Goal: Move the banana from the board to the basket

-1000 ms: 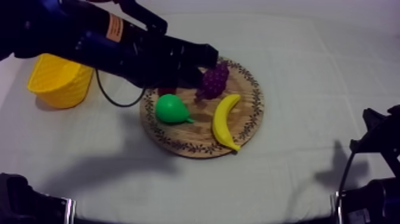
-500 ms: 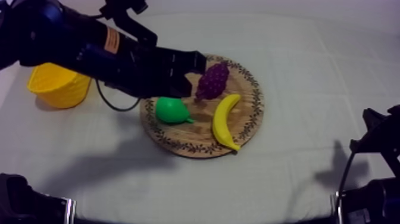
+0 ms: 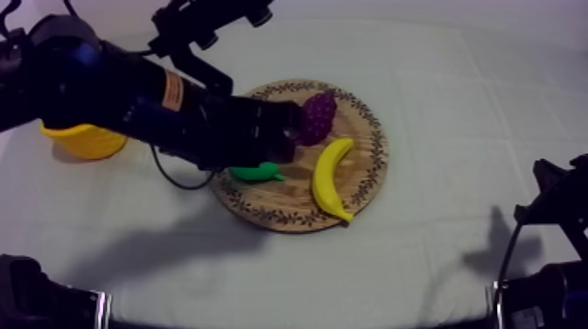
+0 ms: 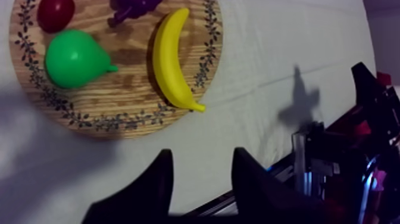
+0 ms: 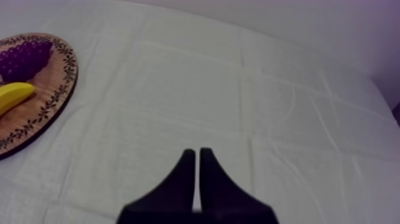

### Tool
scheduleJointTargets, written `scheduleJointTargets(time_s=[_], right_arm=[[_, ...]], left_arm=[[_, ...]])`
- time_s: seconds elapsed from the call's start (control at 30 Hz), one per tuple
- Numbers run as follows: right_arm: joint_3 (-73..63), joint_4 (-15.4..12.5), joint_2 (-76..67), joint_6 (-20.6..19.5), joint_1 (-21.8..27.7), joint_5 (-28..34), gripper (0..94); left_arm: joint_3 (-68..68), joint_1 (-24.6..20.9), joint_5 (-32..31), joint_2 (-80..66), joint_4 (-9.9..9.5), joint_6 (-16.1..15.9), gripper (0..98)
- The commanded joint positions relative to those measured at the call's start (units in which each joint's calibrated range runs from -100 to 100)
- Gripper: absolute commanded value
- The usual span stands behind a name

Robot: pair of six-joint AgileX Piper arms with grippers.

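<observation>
Four toy fruits share the round wooden board [image 3: 374,166]. In the top view the banana [image 3: 331,179] lies at about 4 o'clock on it, the bunch of grapes [image 3: 317,116] at 1 o'clock, and the pear [image 3: 256,171] at 8 o'clock, half hidden under the left arm. The left wrist view adds a small red fruit [image 4: 56,13] just beside the pear.

The banana lies flat on the wood, apart from the pear, with one end near the grapes. Bare board runs along both its long sides, which I judge leaves room for a finger on each side.

The left gripper [image 4: 202,152] is spread wide with nothing between its fingers. It hangs over the board, to the left of the banana in the top view. That stance fits an approach rather than a grasp, so the pick-up is not yet done.

The yellow basket [image 3: 83,140] stands on the worktop at 9 o'clock from the board, well apart from the banana. The left arm crosses over its mouth, so I cannot tell what, if anything, is in it.

The right gripper [image 5: 197,173] has its fingers pressed together on nothing. It sits low at about 4 o'clock of the worktop, out of the way, likely because the basket is on the left arm's side.
</observation>
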Motion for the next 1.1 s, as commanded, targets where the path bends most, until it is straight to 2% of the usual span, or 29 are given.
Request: scheduleJointTargets(time_s=[0.0,0.2,0.43,0.87,1.07], right_arm=[[0.0,0.0,0.0,0.0,0.0,0.0,0.6],[0.0,0.0,0.0,0.0,0.0,0.0,0.6],[0.0,0.0,0.0,0.0,0.0,0.0,0.6],[0.0,0.0,0.0,0.0,0.0,0.0,0.6],[0.0,0.0,0.0,0.0,0.0,0.0,0.6]], left_arm=[[0.5,-0.2,-0.7,-0.1,0.42,-0.1,44.4],[0.9,-0.3,-2.3,0.3,1.06,-1.4,44.2],[1.4,-0.3,-3.5,1.5,1.87,-2.6,53.2],[0.4,-0.8,-4.5,6.2,2.39,-2.9,51.0],[-3.8,-1.5,-4.2,12.7,3.97,-4.4,50.8]])
